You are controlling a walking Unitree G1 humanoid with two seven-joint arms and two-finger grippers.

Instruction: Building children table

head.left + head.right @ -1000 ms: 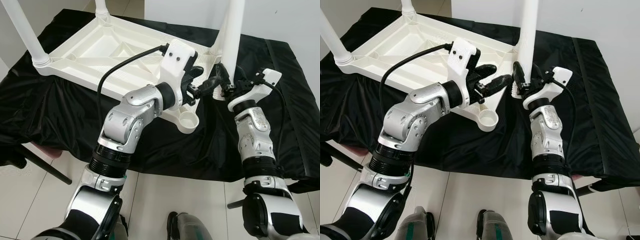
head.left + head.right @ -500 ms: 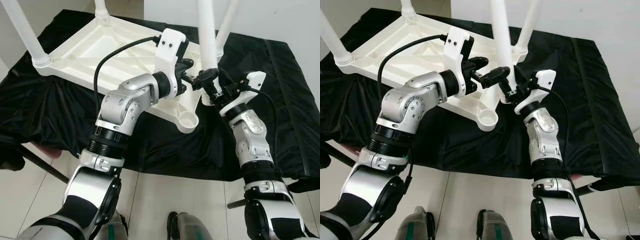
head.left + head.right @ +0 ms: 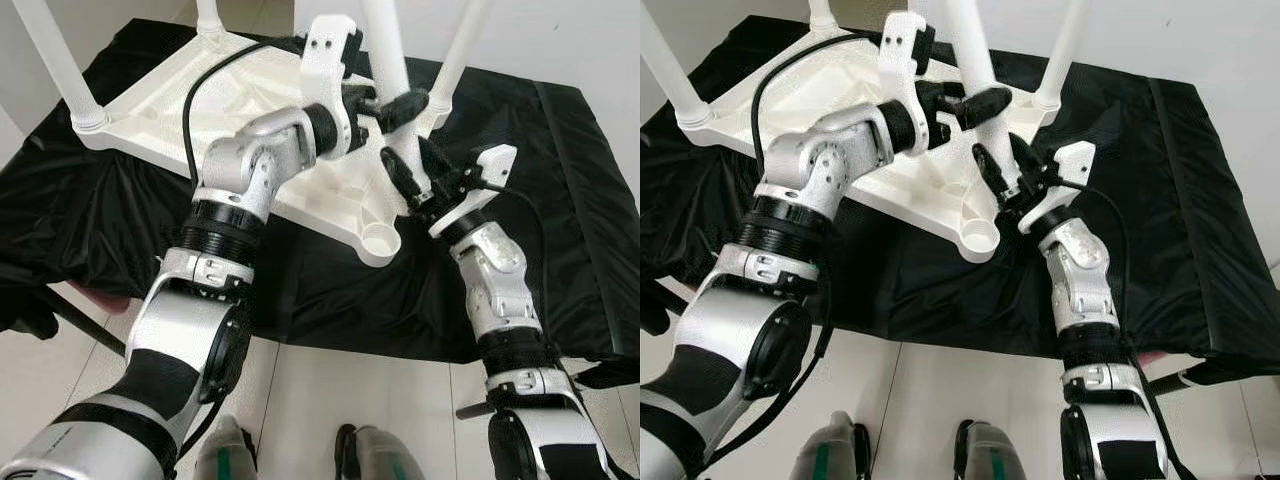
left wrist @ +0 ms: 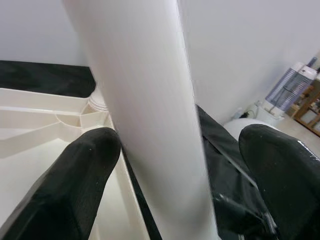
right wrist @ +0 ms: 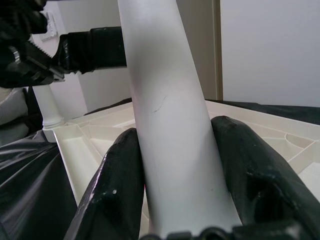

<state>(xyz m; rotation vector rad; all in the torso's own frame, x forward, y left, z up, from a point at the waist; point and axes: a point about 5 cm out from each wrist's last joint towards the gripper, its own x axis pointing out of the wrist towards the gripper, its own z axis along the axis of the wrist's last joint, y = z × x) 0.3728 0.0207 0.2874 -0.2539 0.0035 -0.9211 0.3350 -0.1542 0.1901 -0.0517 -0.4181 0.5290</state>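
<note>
Jaws of right gripper (image 3: 403, 172) clenched on loose table leg (image 3: 385, 55), left gripper (image 3: 385, 105) spread around it higher up. Fourth-leg step; next, seat into empty socket (image 3: 380, 243) of upturned tabletop (image 3: 190, 95).

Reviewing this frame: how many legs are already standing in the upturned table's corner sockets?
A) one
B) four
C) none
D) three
D: three legs stand in corners of the upturned table, the near socket is empty, and the fourth leg is in the right gripper.
</note>
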